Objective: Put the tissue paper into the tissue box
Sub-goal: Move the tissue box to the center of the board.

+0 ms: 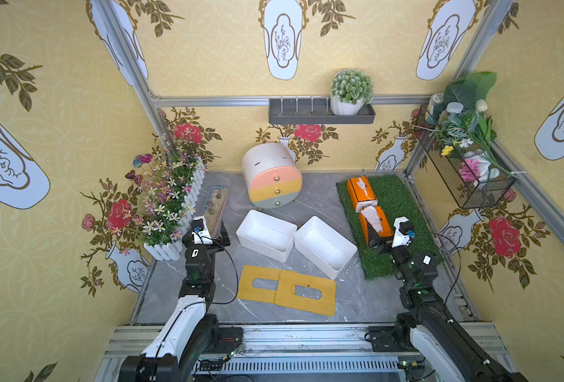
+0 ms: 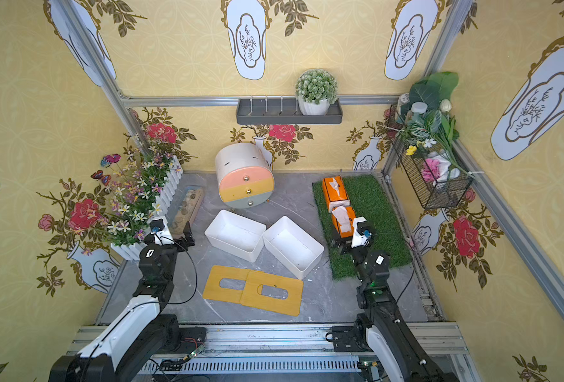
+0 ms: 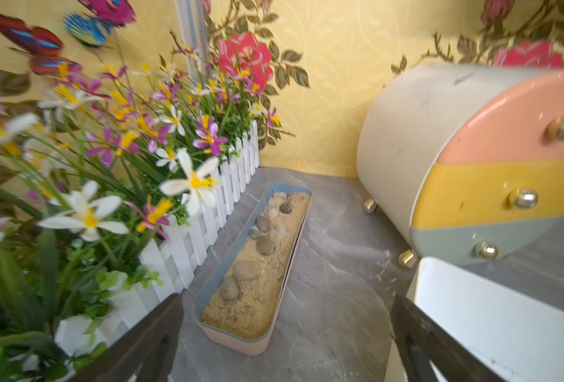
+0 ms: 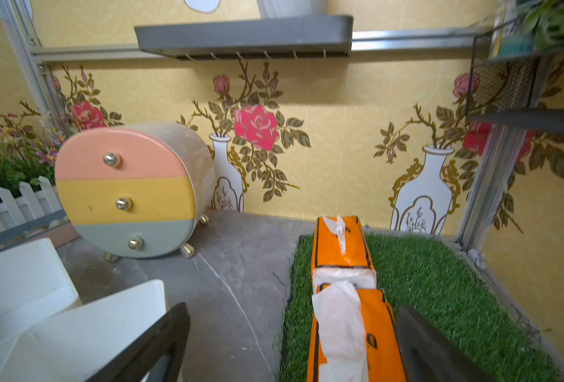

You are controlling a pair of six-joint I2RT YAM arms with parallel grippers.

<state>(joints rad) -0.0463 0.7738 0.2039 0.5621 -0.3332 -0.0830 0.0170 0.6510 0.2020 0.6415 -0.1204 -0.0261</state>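
Observation:
Two orange packs of tissue paper lie end to end on the green grass mat (image 1: 403, 205): a near pack (image 1: 374, 225) (image 2: 343, 220) (image 4: 373, 330) with white tissue sticking out, and a far pack (image 1: 361, 190) (image 4: 338, 241). Two open white tissue boxes (image 1: 260, 248) (image 1: 313, 261) stand mid-floor, both empty. My right gripper (image 1: 378, 243) (image 4: 293, 357) is open above the near pack's front end, with nothing between its fingers. Over bare floor by the sand tray (image 3: 257, 264), my left gripper (image 1: 222, 236) (image 3: 283, 347) is open and holds nothing.
Two bamboo lids (image 1: 245, 284) (image 1: 328, 294) with slots overlap on the floor in front of the boxes. A round drawer cabinet (image 1: 274, 178) stands behind them. A flower planter (image 1: 171, 205) lines the left wall. A wire basket (image 1: 462, 165) hangs on the right wall.

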